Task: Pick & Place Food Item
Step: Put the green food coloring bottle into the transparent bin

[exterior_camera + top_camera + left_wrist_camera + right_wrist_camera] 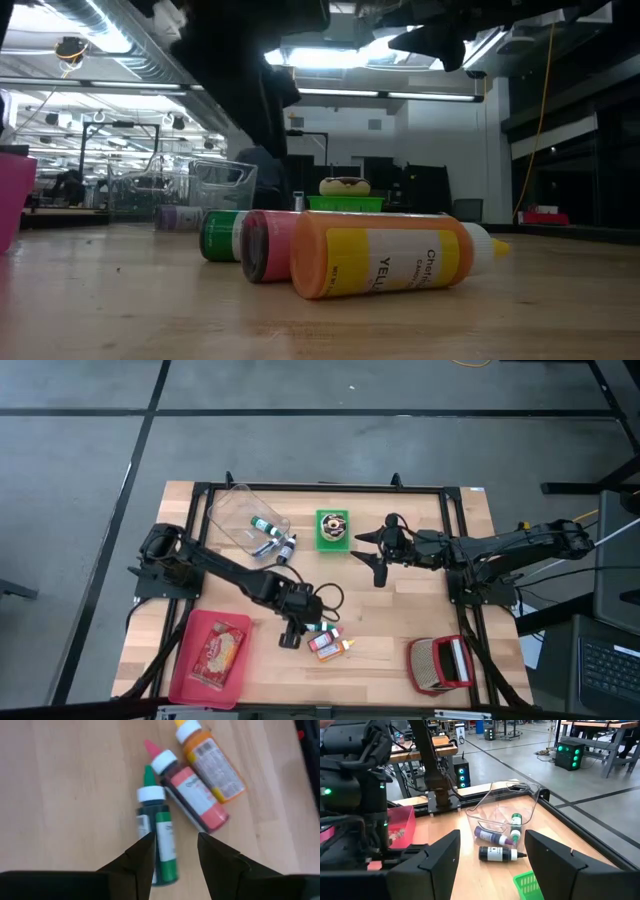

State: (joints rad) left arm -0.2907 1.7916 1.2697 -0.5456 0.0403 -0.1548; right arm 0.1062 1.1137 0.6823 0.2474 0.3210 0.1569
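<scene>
Nearest the low camera: an orange-yellow colouring bottle [385,255] lying on its side on the wooden tabletop [400,610], white cap pointing away from the pink bin, yellow label facing out. Touching it on the far side, a red colouring bottle [265,245], and beyond that a green colouring bottle [220,236], all three lying flat in one cluster.

Taking that cluster as landmark: directly above the green bottle, the left hand [175,852], fingers parted to a medium gap and still well above the bottle, not closed on it. Seen from overhead, the left hand [292,630] just beside the cluster on the side of the pink bin. Pink bin [210,652] near the cluster toward the left arm's edge of the tabletop, holding a packaged snack [222,648].

Well apart from the cluster, toward the far side of the tabletop: a clear plastic container [240,520] tipped on its side, with a green-labelled bottle [264,525], a purple bottle [490,836] and a black bottle [499,853] at its mouth. Just beside those, a small green basket [333,530] carrying a chocolate-glazed doughnut [333,522]. Near the basket, on its side away from the container, the right hand [375,550] hovering, fingers partly open, holding nothing.

Near the front edge, off toward the right arm's side of the cluster: a red and white box [440,663].
</scene>
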